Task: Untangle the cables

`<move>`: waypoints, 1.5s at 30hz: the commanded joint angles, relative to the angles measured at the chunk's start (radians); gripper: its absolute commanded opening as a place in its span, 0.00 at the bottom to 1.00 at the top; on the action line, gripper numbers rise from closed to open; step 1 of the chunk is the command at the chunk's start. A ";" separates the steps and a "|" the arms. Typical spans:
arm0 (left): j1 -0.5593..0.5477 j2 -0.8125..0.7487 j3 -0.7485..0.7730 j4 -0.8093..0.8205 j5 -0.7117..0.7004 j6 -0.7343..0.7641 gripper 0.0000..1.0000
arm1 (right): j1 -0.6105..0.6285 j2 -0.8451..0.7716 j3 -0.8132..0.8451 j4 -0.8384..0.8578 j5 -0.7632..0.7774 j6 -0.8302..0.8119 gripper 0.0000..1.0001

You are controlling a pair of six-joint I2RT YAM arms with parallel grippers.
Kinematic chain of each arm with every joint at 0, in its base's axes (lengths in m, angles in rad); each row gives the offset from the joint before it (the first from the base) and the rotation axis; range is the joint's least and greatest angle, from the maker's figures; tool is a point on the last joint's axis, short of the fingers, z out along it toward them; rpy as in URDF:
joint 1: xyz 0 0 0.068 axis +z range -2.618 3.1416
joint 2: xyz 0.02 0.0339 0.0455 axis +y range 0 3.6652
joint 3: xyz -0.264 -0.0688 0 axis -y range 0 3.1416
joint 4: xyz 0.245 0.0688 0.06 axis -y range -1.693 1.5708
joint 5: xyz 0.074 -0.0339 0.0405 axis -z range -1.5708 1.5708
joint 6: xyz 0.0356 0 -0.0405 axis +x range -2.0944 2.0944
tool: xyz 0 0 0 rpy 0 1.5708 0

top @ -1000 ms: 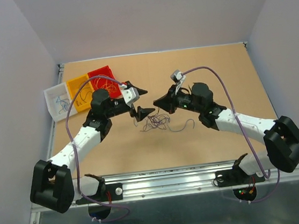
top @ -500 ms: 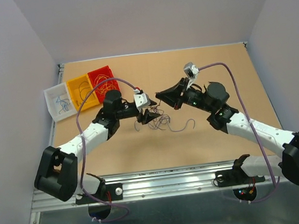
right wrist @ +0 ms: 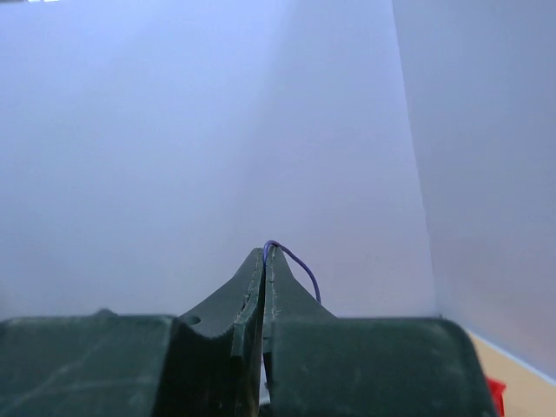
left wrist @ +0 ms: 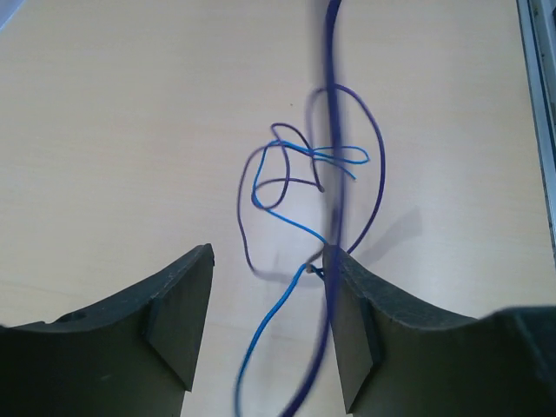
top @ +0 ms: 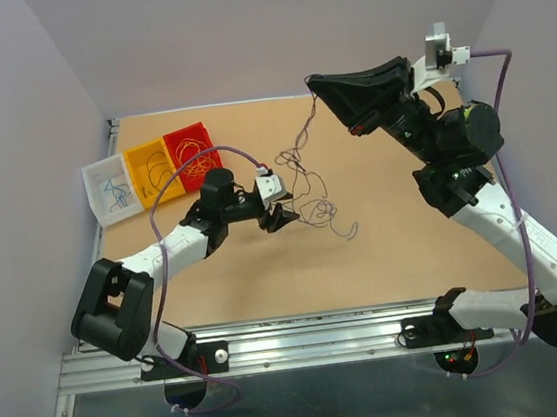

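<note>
Hair-thin purple and blue cables (top: 311, 208) loop loosely at mid-frame on a matte tan board (top: 413, 243). The right gripper (top: 311, 82), upper centre, is clamped on one purple strand. The left gripper (top: 282, 218) has its smooth black fingers (left wrist: 178, 304) apart.

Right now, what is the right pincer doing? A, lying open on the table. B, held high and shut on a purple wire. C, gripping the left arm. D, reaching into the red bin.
B: the right pincer is shut on a purple wire, well above the table, and the wire runs down to the tangle.
</note>
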 commanded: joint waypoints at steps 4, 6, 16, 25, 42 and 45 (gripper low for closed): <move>-0.003 0.055 0.066 0.027 -0.051 0.021 0.54 | 0.007 0.059 0.225 -0.043 0.119 0.042 0.01; -0.004 0.077 0.075 0.023 -0.051 0.021 0.44 | 0.009 0.067 0.239 -0.043 0.138 0.041 0.00; -0.004 0.218 0.167 -0.043 -0.157 0.009 0.11 | 0.007 0.073 0.389 -0.005 0.345 -0.025 0.01; -0.004 0.337 0.261 -0.126 -0.192 0.009 0.04 | 0.007 0.074 0.550 0.052 0.409 -0.085 0.01; 0.027 0.350 0.321 -0.134 -0.355 -0.098 0.63 | 0.007 -0.022 0.606 0.005 0.455 -0.129 0.01; 0.036 0.269 0.260 -0.083 -0.335 -0.100 0.75 | 0.007 -0.074 0.528 0.021 0.474 -0.142 0.01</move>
